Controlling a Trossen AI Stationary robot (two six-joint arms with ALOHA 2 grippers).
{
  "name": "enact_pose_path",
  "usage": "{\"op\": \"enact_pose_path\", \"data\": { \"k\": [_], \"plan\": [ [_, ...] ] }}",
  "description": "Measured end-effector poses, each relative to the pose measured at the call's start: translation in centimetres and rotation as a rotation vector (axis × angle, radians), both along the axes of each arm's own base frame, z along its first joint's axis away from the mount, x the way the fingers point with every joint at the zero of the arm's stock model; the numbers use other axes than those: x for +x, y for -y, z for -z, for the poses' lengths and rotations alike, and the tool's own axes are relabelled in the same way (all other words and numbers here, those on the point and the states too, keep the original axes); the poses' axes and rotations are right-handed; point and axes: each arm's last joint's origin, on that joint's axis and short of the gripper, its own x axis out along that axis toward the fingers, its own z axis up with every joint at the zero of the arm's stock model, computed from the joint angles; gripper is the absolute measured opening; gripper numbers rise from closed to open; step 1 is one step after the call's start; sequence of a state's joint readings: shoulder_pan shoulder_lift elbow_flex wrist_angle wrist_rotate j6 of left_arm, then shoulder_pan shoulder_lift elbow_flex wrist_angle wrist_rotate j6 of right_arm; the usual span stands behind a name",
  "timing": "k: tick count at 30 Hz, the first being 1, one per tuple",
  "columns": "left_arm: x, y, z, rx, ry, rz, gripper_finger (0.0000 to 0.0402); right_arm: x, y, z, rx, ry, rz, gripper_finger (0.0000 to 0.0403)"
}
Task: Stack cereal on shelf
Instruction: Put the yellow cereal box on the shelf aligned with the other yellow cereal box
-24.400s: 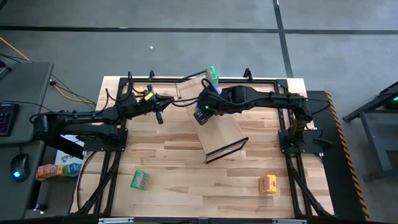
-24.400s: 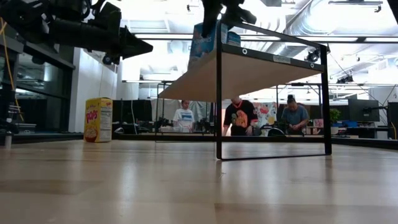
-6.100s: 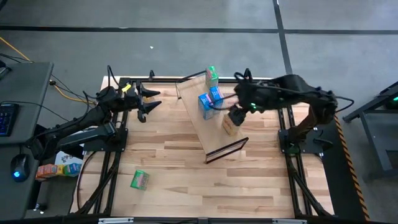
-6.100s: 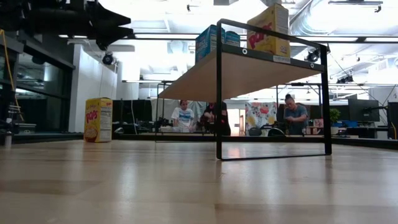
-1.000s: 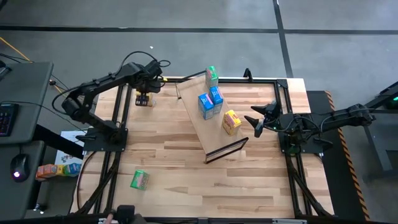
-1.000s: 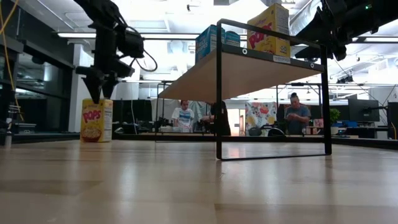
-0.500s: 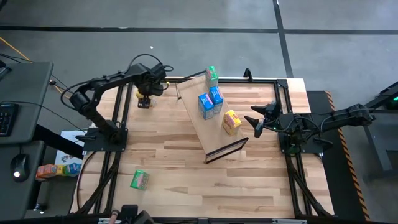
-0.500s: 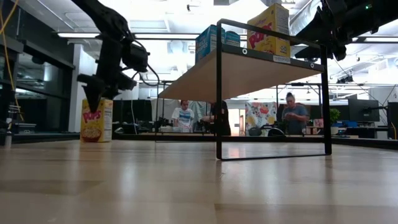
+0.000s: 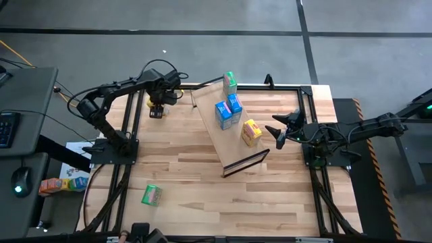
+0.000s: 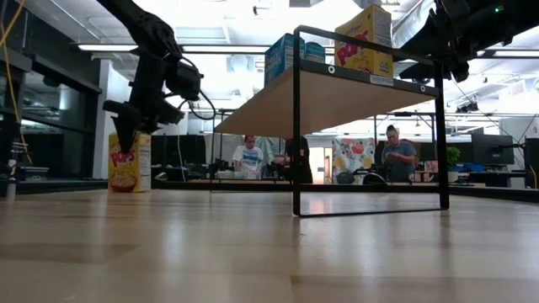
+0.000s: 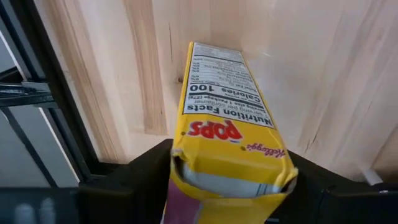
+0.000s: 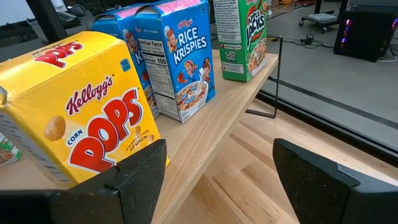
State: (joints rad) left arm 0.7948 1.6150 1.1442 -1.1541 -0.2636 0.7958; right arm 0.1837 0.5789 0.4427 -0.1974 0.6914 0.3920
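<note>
Left gripper [image 9: 156, 108] has dropped over the yellow Pops box [image 11: 230, 162] at the table's far-left corner, fingers straddling its top and apparently closing, grip not yet confirmed; right gripper [image 9: 278, 133] waits released beside the shelf [image 9: 226, 142] holding four boxes.

Six cereal boxes — two yellow [image 9: 251, 132], two blue [image 9: 227, 111], two green [image 9: 152, 195].

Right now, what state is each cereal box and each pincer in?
Corn Pops box on the table: upright, between the left pincer fingers.
Corn Pops box on the shelf: standing.
Two Rice Krispies boxes: standing, shelved.
Apple Jacks box: standing, shelved.
Green box: lying on the table.
Right pincer: open, empty.
</note>
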Motion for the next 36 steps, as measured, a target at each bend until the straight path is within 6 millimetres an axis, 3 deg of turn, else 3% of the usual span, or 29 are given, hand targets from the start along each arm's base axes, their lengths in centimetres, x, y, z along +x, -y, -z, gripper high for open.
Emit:
{"op": "enact_pose_path", "data": {
  "k": [20,36],
  "plan": [
    [0.8,0.8,0.0,-0.004,-0.004,0.049,0.0159,0.0,0.0,0.0,-0.001,0.001,0.003,0.0287],
    [1.4,1.8,0.0,-0.016,-0.028,0.096,0.0145,0.0,0.1,0.0,-0.005,0.004,0.022,0.0287]
  ]
}}
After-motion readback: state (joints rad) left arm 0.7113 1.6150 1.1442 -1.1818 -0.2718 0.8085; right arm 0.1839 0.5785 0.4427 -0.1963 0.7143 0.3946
